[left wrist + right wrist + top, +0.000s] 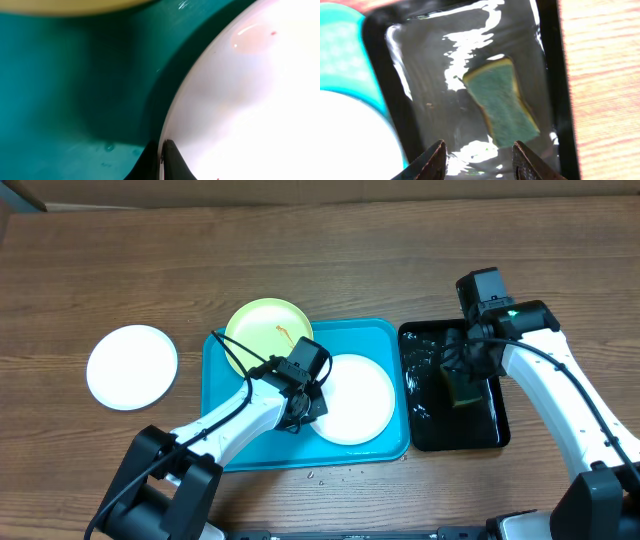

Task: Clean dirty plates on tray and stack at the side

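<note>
On the brown wood-grain table (320,260), the large turquoise plastic tray (350,340) is sitting centre, carrying a round white plate (360,400) on its right half and a pale yellow-green plate (262,328) over its far left corner; another white plate (131,366) is lying on the wood well left. The left gripper (162,157) is pinching the tray plate's left rim, while the right gripper (479,145) is hovering, fingers spread, above a green sponge (505,102) in the wet black tray (420,90).

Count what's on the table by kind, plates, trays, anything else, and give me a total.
Plates: 3 (white plate, white plate, yellow-green plate)
Trays: 2 (blue tray, black tray)
Sponge: 1
Total: 6
</note>
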You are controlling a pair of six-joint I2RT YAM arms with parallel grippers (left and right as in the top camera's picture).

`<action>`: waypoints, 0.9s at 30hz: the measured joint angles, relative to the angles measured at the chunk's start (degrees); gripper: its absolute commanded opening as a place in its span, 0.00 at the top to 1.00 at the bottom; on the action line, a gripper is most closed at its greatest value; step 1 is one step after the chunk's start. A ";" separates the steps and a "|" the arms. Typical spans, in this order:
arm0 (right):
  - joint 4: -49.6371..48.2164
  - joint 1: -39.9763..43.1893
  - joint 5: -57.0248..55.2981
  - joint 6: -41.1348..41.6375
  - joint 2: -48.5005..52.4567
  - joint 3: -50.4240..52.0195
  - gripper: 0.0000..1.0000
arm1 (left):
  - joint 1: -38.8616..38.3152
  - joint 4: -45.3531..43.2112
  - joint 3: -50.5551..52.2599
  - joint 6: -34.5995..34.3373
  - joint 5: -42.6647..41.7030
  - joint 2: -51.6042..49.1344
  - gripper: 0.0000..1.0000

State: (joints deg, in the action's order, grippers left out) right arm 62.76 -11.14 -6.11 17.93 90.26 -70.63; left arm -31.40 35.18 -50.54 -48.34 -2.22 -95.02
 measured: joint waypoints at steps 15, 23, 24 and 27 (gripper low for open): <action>1.79 7.28 -0.46 1.60 0.13 0.02 0.45 | 0.00 11.37 -3.19 2.29 12.35 12.52 0.96; 1.84 10.36 -0.09 1.75 0.13 0.02 0.30 | -0.02 13.94 -5.73 7.50 16.22 12.50 0.96; 1.77 10.67 -0.04 1.75 0.13 0.02 0.27 | -0.11 14.64 -6.71 8.11 17.05 12.50 0.96; 1.60 11.58 0.74 1.95 0.13 0.02 0.17 | -1.07 17.55 -10.32 9.25 20.59 12.50 0.96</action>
State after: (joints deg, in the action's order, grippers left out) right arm 64.36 0.45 -5.37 19.88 90.39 -70.61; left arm -32.47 52.73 -60.86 -39.09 18.37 -82.52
